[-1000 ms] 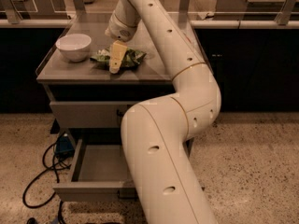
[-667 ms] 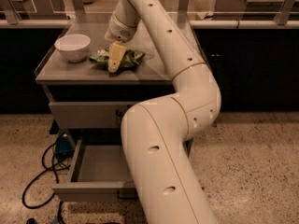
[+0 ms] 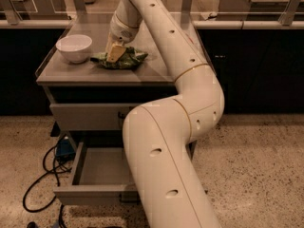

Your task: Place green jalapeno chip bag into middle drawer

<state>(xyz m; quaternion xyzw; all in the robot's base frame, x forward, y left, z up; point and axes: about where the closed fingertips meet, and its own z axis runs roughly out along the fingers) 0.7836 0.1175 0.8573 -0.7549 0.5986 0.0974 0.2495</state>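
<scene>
Gripper (image 3: 115,54) is reaching down onto the bag (image 3: 129,60) on the counter (image 3: 95,75). Its tan tip is touching the bag's left part, but whether it is clamping the foil or spread wide I cannot tell. The bag is lying crumpled just right of the bowl (image 3: 74,47). Below, the drawer (image 3: 95,172) is standing pulled out toward the near side, under the shut upper front (image 3: 85,116), with the arm (image 3: 161,165) covering its right end.
</scene>
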